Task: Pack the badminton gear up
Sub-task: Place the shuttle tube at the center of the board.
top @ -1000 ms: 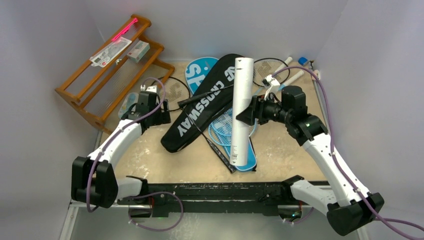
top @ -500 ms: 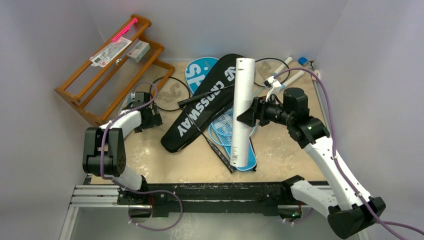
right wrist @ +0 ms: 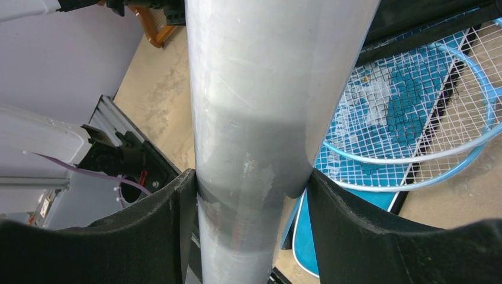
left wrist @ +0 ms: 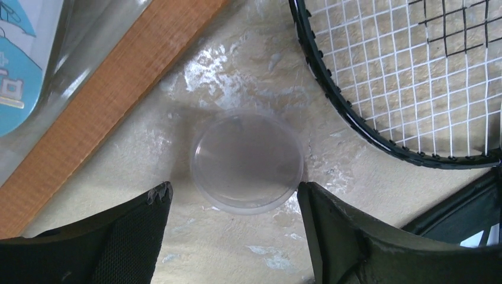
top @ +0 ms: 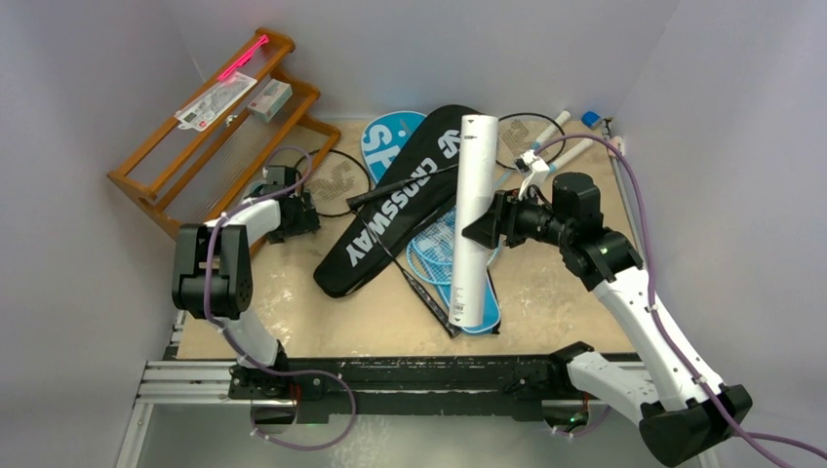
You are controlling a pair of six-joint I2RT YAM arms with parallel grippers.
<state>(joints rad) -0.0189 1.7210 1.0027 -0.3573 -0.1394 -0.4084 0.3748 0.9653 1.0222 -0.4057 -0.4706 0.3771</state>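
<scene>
A beige table (top: 293,312) is sitting between white walls, with a wooden rack (top: 146,206) leaning in the far left corner. The black "CROSSWAY" cover (top: 390,210) is lying flat mid-table, overlapping the blue "SPORT" cover (top: 385,136); I cannot tell whether either is holding a racket. The white tube (top: 470,195) is hanging lengthwise above the light-blue rackets (top: 434,249), its contents hidden. The right gripper (right wrist: 248,183) is clamping that tube from both sides. The left gripper (left wrist: 234,189) is hovering with jaws spread wide, gripping nothing. Only its wrist camera is showing the clear round lid (left wrist: 247,161) lying just beyond the fingertips, between the rack and the black racket (left wrist: 408,71). The overhead view is hiding it.
</scene>
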